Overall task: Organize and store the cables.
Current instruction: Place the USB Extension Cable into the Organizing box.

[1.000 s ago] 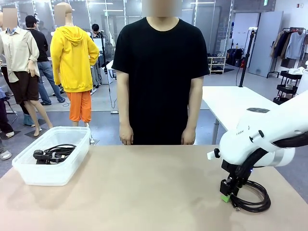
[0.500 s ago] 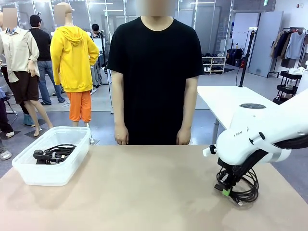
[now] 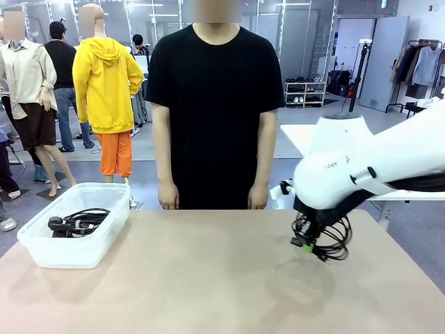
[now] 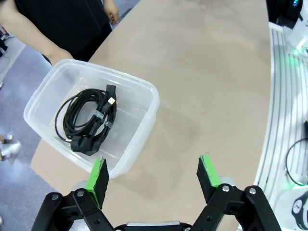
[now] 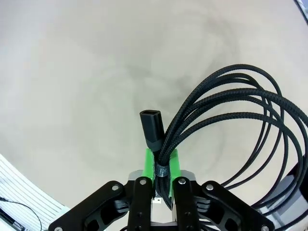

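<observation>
Lifted off the surface [image 3: 208, 278] since a second ago, the right hand [image 5: 162, 166] clamps a coiled cable [image 5: 231, 125] at its tie; left hand [image 4: 154, 173] gapes above a tub [image 4: 144, 122] holding another cable [image 4: 86, 122].

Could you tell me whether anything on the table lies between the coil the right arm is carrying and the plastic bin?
Nothing visible does: the table is bare between the coil in the right end effector and the bin.
</observation>
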